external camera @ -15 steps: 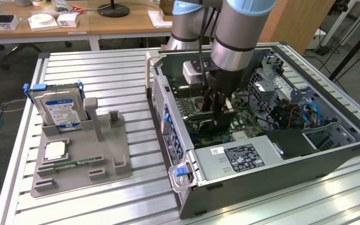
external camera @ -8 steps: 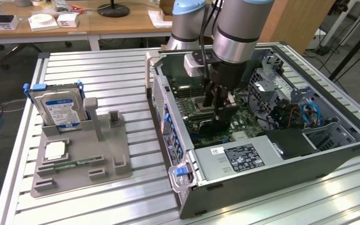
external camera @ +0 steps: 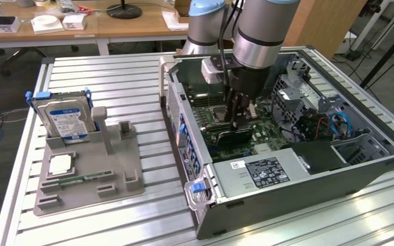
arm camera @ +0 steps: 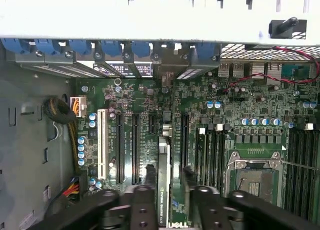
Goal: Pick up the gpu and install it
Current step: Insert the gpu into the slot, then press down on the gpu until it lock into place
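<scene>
— Inside the computer case (external camera: 361,169), we have the gpu (arm camera: 164,185) standing on the motherboard (arm camera: 235,110).
— Our gripper (arm camera: 166,176) straddles it, fingers (arm camera: 150,176) parted; seating looks unconfirmed.

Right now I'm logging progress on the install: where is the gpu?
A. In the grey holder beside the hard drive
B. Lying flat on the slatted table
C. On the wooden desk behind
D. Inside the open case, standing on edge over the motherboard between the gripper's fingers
D: the gpu stands on edge over the motherboard inside the case, with the gripper straddling it.
</scene>
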{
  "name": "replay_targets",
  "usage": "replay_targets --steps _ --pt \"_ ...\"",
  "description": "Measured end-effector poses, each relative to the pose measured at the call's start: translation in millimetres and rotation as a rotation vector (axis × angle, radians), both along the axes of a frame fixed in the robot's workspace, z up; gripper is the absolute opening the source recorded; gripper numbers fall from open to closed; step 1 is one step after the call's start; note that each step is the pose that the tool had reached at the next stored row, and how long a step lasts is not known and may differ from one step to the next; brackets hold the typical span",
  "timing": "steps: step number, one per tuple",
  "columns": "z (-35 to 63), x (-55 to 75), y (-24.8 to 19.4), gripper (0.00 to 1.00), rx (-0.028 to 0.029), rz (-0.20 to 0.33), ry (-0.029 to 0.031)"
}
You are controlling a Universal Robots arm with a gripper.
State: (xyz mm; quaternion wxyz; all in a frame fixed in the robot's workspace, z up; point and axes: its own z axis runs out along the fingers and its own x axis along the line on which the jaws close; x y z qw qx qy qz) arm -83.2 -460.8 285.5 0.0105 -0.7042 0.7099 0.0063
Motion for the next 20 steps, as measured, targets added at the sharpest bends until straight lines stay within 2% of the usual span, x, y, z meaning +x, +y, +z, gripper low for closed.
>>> replay_targets --steps 2,3,5,7,20 --pt "0.0 0.0 0.0 0.25 0.0 0.0 0.0" --pt "0.0 0.0 0.0 0.25 0.0 0.0 0.0" --pt "0.0 0.0 0.0 0.14 0.0 0.0 0.0" --pt "0.0 0.0 0.0 0.11 0.0 0.0 0.0" --pt "0.0 0.0 0.0 0.11 0.0001 0.0 0.0"
